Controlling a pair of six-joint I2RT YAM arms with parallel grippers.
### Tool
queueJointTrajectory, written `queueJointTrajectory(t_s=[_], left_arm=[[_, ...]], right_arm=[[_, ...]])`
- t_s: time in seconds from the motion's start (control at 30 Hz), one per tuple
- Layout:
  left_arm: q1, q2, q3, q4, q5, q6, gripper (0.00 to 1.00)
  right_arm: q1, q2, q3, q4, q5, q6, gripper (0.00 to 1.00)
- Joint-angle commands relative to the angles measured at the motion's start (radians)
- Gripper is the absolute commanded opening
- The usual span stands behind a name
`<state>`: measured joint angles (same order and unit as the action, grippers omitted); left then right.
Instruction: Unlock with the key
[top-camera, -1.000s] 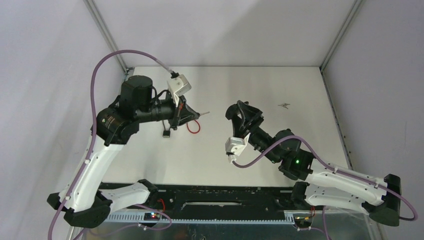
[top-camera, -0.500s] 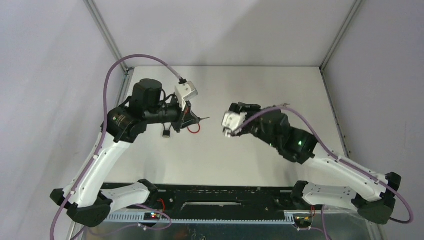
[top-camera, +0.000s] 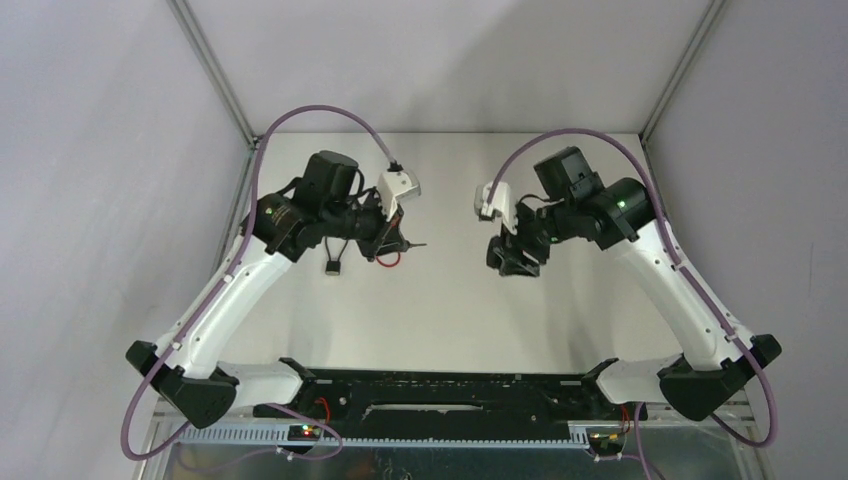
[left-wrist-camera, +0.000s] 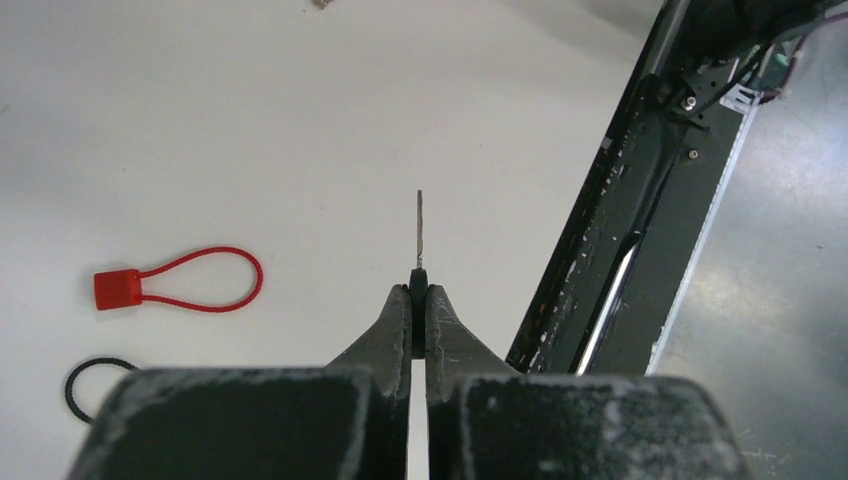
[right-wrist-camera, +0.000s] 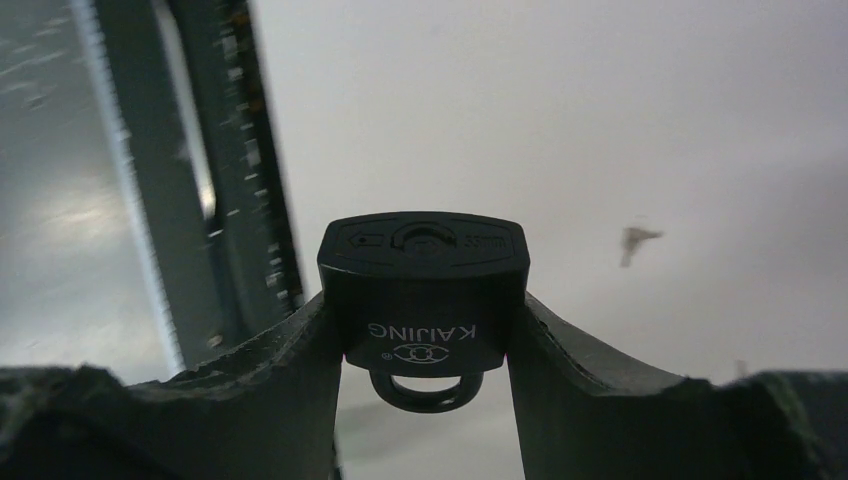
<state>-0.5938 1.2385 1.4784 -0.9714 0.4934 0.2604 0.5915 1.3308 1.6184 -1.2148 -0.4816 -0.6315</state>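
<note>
The right gripper (right-wrist-camera: 424, 318) has swung down and toward the bases, clamping the padlock (right-wrist-camera: 424, 275) keyway-outward. At its nine o'clock, well apart, the left gripper (left-wrist-camera: 418, 300) pinches the key (left-wrist-camera: 419, 225), blade aimed three o'clock. Insertion looks next.

The padlock (right-wrist-camera: 423, 290) looks matt black with pale lettering — the key (left-wrist-camera: 420, 230) thin bare metal — the table (left-wrist-camera: 200, 120) smooth, matt white.
</note>
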Motion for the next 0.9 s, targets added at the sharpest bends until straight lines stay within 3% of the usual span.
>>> queueJointTrajectory(t_s=[0.0, 0.2, 0.5, 0.87], left_arm=[[-0.005, 0.008, -0.010, -0.042, 0.070, 0.095, 0.00], [-0.003, 0.028, -0.040, -0.044, 0.096, 0.111, 0.00], [0.002, 0.021, -0.075, -0.041, 0.218, 0.101, 0.00], [-0.069, 0.014, -0.158, -0.068, 0.326, 0.138, 0.00]], right_arm=[[-0.002, -0.051, -0.012, -0.143, -0.230, -0.083, 0.00], [-0.046, 0.144, 0.012, -0.385, -0.412, -0.252, 0.00], [-0.070, 0.284, -0.155, -0.388, -0.639, -0.459, 0.00], [-0.003, 0.424, -0.239, -0.391, -0.735, -0.598, 0.00]])
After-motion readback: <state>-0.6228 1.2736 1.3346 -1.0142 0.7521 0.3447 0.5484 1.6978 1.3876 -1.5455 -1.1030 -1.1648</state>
